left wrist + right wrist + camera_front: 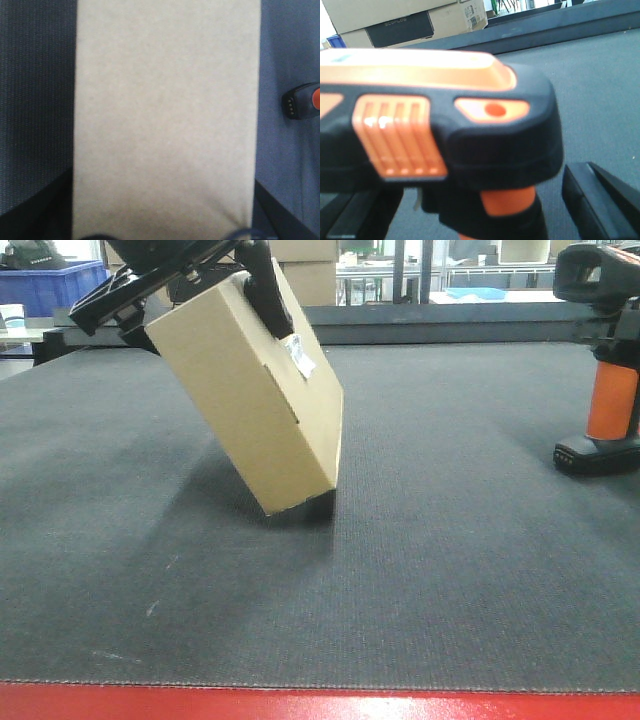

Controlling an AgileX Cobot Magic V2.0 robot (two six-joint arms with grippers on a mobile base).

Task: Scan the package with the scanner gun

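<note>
In the front view, I read the left gripper (185, 300) at 11 o'clock. Its black jaws are clamped across the upper end of the plain tan rectangular cardboard package (245, 390). The package hangs tilted, with its lowest corner pointing to 5 o'clock above the grey woven mat (430, 570). I cannot tell whether that corner touches. A small white barcode label (300, 357) sits on the package face turned toward 2 o'clock, just below one black finger (268, 295). In the left wrist view, the package's broad face fills the middle of the frame.

At 3 o'clock in the front view, the pistol-shaped scanner gun (610, 400), with black head, orange handle and black base, stands upright on the mat, well apart from the package. In the right wrist view, the right gripper (470, 200) has its jaws apart, one on each side of the orange handle. The finger (600, 200) at 4 o'clock is clear of the handle. A large cardboard box (395, 22) with a dark rectangular printed panel stands at 11 o'clock behind.
</note>
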